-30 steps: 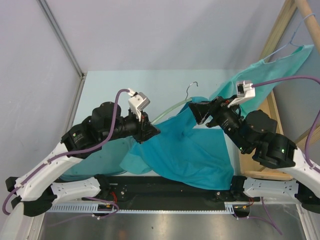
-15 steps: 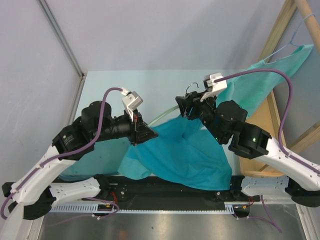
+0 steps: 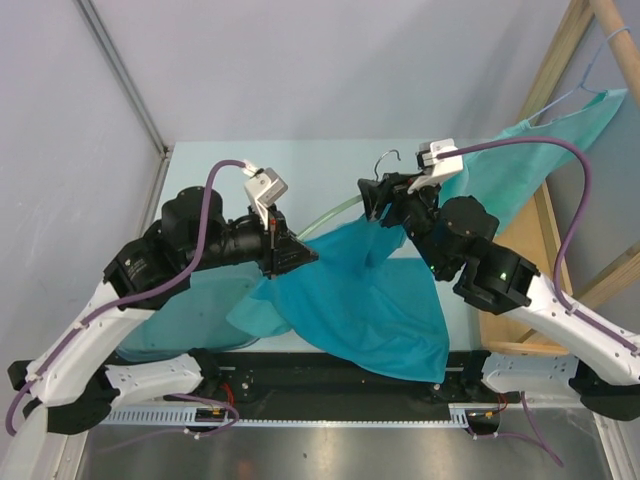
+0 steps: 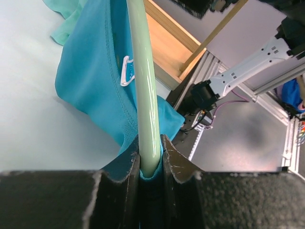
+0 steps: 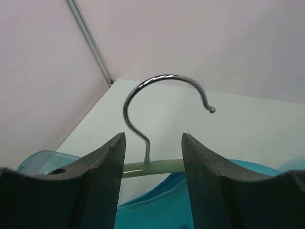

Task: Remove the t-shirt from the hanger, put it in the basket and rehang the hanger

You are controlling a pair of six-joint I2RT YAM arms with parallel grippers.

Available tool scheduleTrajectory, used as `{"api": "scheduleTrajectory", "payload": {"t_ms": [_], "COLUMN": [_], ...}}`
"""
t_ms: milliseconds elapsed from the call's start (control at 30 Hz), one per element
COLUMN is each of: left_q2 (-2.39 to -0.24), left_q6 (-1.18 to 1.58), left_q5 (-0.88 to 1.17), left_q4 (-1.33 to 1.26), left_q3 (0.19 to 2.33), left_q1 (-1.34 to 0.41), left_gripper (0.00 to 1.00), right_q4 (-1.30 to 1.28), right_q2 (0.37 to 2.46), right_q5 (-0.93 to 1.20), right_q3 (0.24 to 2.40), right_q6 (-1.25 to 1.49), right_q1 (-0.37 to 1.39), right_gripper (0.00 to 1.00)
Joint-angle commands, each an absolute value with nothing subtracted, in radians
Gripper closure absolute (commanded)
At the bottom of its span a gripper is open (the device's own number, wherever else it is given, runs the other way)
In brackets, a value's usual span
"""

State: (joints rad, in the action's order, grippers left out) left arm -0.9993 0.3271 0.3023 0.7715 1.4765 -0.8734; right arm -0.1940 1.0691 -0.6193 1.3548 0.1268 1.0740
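The left fingers (image 4: 177, 161) pinch the hanger bar (image 4: 143, 95), which runs up the frame. The right fingers (image 5: 102, 177) stand wide, either side of its hook (image 5: 143, 90).

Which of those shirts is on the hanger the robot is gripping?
The darker blue t-shirt in the middle, draped from the pale green hanger pinched in the left fingers. The lighter mint shirt hangs apart on the wooden rack.
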Motion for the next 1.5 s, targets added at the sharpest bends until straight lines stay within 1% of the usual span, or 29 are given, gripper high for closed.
{"api": "scheduleTrajectory", "payload": {"t_ms": [0, 133, 233, 267, 333, 367, 433, 467, 500, 633, 667, 700, 767, 800, 833, 900, 933, 1000, 1100, 1300, 1400, 1467], "left_q2": [-1.015, -1.061, -1.092, -1.101, -1.132, -1.146, -1.184, -1.192, -1.199, -1.213, -1.21, -1.204, -1.181, -1.174, -1.161, -1.131, -1.118, -1.08, -1.016, -0.835, -0.784, -0.765], "left_q6": [0.221, 0.132, 0.103, 0.095, 0.077, 0.055, 0.032, 0.019, 0.012, 0.034, 0.043, 0.054, 0.098, 0.113, 0.135, 0.15, 0.159, 0.163, 0.16, 0.158, 0.161, 0.166], "left_q5": [0.359, 0.348, 0.397, 0.412, 0.423, 0.423, 0.391, 0.376, 0.364, 0.334, 0.331, 0.33, 0.301, 0.296, 0.295, 0.291, 0.288, 0.278, 0.236, 0.106, 0.058, 0.058], "left_q4": [0.657, 0.676, 0.67, 0.666, 0.67, 0.692, 0.715, 0.729, 0.73, 0.706, 0.698, 0.686, 0.644, 0.631, 0.608, 0.589, 0.574, 0.566, 0.575, 0.589, 0.578, 0.574], "left_q3": [1.56, 1.63, 1.692, 1.703, 1.73, 1.768, 1.807, 1.837, 1.847, 1.844, 1.832, 1.819, 1.761, 1.74, 1.702, 1.666, 1.637, 1.615, 1.571, 1.389, 1.261, 1.229], "left_q1": [-0.848, -0.818, -0.789, -0.784, -0.781, -0.779, -0.776, -0.775, -0.773, -0.767, -0.769, -0.767, -0.767, -0.767, -0.767, -0.767, -0.767, -0.767, -0.767, -0.767, -0.767, -0.767], "left_gripper": [1.0, 1.0, 1.0, 1.0, 1.0, 1.0, 1.0, 1.0, 1.0, 0.99, 0.97, 0.84, 0.65, 0.59, 0.47, 0.37, 0.29, 0.22, 0.17, 0.13, 0.1, 0.1], "right_q4": [-0.164, -0.143, -0.13, -0.129, -0.12, -0.115, -0.1, -0.097, -0.097, -0.098, -0.103, -0.103, -0.107, -0.116, -0.124, -0.152, -0.164, -0.21, -0.262, -0.336, -0.342, -0.342], "right_q2": [1.054, 1.077, 1.107, 1.112, 1.118, 1.121, 1.123, 1.126, 1.127, 1.132, 1.134, 1.134, 1.134, 1.135, 1.137, 1.135, 1.134, 1.134, 1.118, 1.054, 1.005, 0.97], "right_q5": [-0.548, -0.482, -0.431, -0.416, -0.414, -0.416, -0.422, -0.434, -0.443, -0.506, -0.565, -0.601, -0.7, -0.733, -0.755, -0.796, -0.81, -0.845, -0.885, -0.939, -0.94, -0.939], "right_q3": [1.359, 1.367, 1.382, 1.388, 1.397, 1.402, 1.408, 1.416, 1.42, 1.442, 1.446, 1.454, 1.46, 1.468, 1.473, 1.476, 1.48, 1.491, 1.497, 1.474, 1.436, 1.407], "right_q6": [0.158, 0.178, 0.196, 0.204, 0.204, 0.203, 0.204, 0.203, 0.207, 0.21, 0.209, 0.206, 0.195, 0.198, 0.207, 0.219, 0.224, 0.248, 0.282, 0.327, 0.339, 0.345], "right_q1": [1.002, 0.947, 0.898, 0.89, 0.882, 0.882, 0.882, 0.882, 0.882, 0.903, 0.914, 0.929, 0.969, 0.98, 0.986, 1.002, 1.005, 1.009, 1.014, 1.014, 1.012, 1.015], "right_gripper": [0.45, 0.51, 0.59, 0.65, 0.7, 0.78, 0.87, 0.97, 1.0, 1.0, 1.0, 1.0, 1.0, 1.0, 1.0, 1.0, 1.0, 1.0, 1.0, 1.0, 1.0, 1.0]}}
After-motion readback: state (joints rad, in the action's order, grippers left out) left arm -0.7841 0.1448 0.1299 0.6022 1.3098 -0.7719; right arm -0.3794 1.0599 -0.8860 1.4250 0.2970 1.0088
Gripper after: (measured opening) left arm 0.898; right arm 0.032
